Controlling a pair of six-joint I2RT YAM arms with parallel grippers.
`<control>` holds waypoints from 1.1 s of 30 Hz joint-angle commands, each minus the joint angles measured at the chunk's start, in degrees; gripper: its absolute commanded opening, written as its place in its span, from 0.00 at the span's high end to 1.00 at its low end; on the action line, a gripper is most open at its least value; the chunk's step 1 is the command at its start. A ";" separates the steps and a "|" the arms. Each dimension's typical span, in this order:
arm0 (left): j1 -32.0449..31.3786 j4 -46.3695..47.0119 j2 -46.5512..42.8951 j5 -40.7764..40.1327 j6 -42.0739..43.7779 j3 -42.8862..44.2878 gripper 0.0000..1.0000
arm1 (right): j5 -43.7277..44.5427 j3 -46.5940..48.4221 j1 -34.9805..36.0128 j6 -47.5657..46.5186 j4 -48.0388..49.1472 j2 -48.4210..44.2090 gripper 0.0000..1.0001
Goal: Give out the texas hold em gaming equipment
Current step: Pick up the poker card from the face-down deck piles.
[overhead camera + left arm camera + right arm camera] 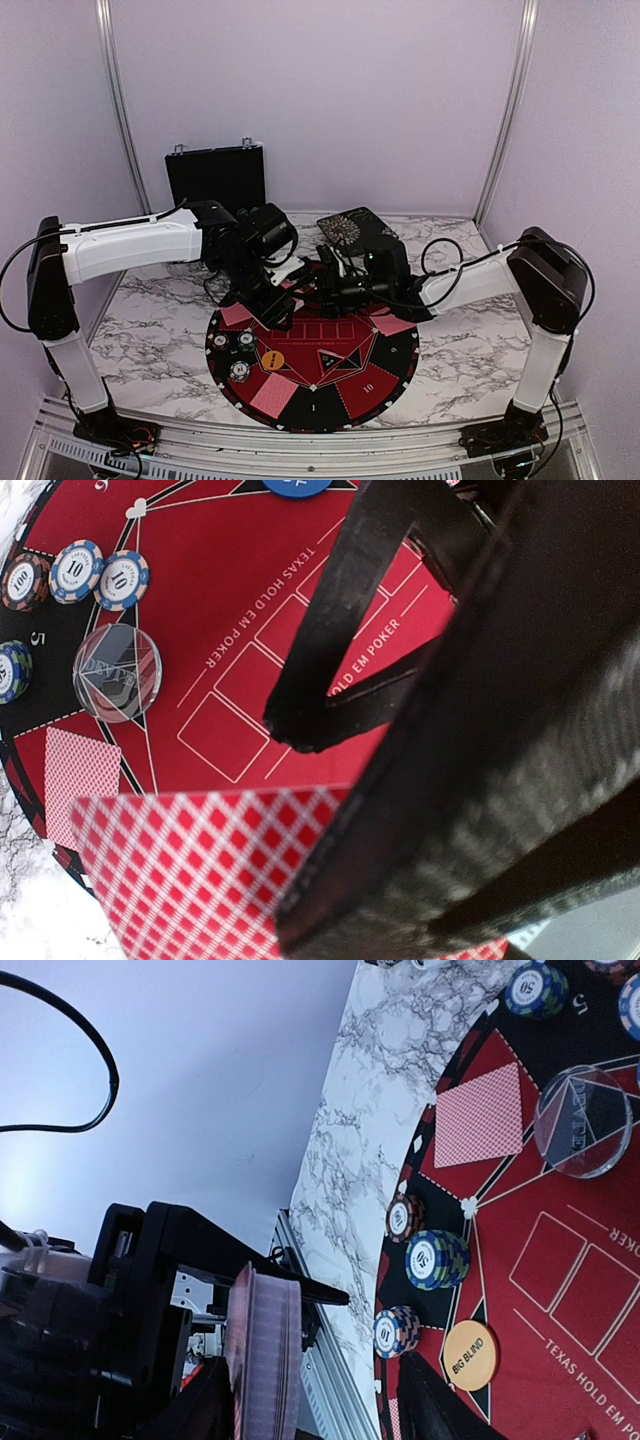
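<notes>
Red-backed card deck gripped edge-on in L gripper; R gripper jaws apart w/ deck edge btwn them, above round mat w/ chip stacks

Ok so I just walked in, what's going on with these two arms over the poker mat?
The left gripper holds a red-backed deck above the far side of the mat; the open right gripper straddles it, seemingly to take a card. Some cards, chip stacks and an orange button already lie on the mat.
</notes>
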 commanded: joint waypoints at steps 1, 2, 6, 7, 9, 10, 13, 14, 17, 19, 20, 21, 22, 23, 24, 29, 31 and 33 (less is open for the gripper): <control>-0.30 -0.52 -2.02 -0.30 0.38 0.52 0.61 | 2.06 -0.13 -0.44 -1.58 -3.65 -1.97 0.46; -0.25 -0.52 -2.02 -0.33 0.39 0.50 0.61 | 2.14 -0.17 -0.45 -1.66 -3.81 -2.22 0.46; -0.29 -0.52 -1.97 -0.31 0.47 0.33 0.61 | 2.33 -0.41 -0.58 -1.83 -4.00 -2.85 0.47; -0.28 -0.52 -2.03 -0.34 0.44 0.32 0.61 | 2.33 -0.52 -0.64 -1.85 -4.04 -3.07 0.47; -0.29 -0.46 -1.91 -0.44 0.46 0.23 0.61 | 2.33 -0.61 -0.77 -1.85 -4.09 -3.41 0.47; -0.28 -0.48 -1.95 -0.47 0.43 0.23 0.61 | 2.30 -0.69 -0.79 -1.85 -4.18 -3.63 0.48; -0.30 -0.49 -1.88 -0.50 0.47 0.15 0.61 | 2.42 -1.00 -1.05 -1.85 -4.22 -4.12 0.48; -0.32 -0.44 -1.92 -0.52 0.45 0.14 0.61 | 2.42 -1.04 -1.10 -1.85 -4.22 -4.26 0.48; -0.31 -0.47 -1.95 -0.63 0.50 0.08 0.61 | 2.41 -1.29 -1.22 -1.85 -4.21 -4.76 0.49; -0.24 -0.44 -1.95 -0.61 0.51 0.06 0.61 | 2.42 -1.47 -1.24 -1.85 -4.18 -5.08 0.49; -0.26 -0.44 -1.89 -0.65 0.51 0.01 0.61 | 2.44 -1.56 -1.24 -1.81 -4.14 -5.34 0.50; -0.25 -0.44 -1.85 -0.66 0.52 -0.03 0.61 | 2.49 -1.61 -1.33 -1.77 -4.06 -5.61 0.50; -0.19 -0.44 -1.80 -0.65 0.51 -0.03 0.61 | 2.48 -1.66 -1.34 -1.76 -4.05 -5.79 0.51; -0.22 -0.44 -1.86 -0.60 0.54 -0.05 0.61 | 2.46 -1.67 -1.35 -1.76 -4.05 -5.96 0.52; -0.23 -0.44 -1.86 -0.64 0.55 -0.03 0.61 | 2.50 -1.75 -1.38 -1.72 -4.00 -6.09 0.53; -0.16 -0.44 -1.78 -0.65 0.56 -0.29 0.61 | 2.42 -1.92 -1.38 -1.46 -3.78 -6.59 0.55; -0.16 -0.44 -1.73 -0.67 0.57 -0.23 0.61 | 2.42 -2.01 -1.45 -1.46 -3.78 -6.80 0.56; -0.17 -0.44 -1.74 -0.77 0.53 -0.25 0.61 | 2.42 -2.10 -1.49 -1.41 -3.78 -7.12 0.57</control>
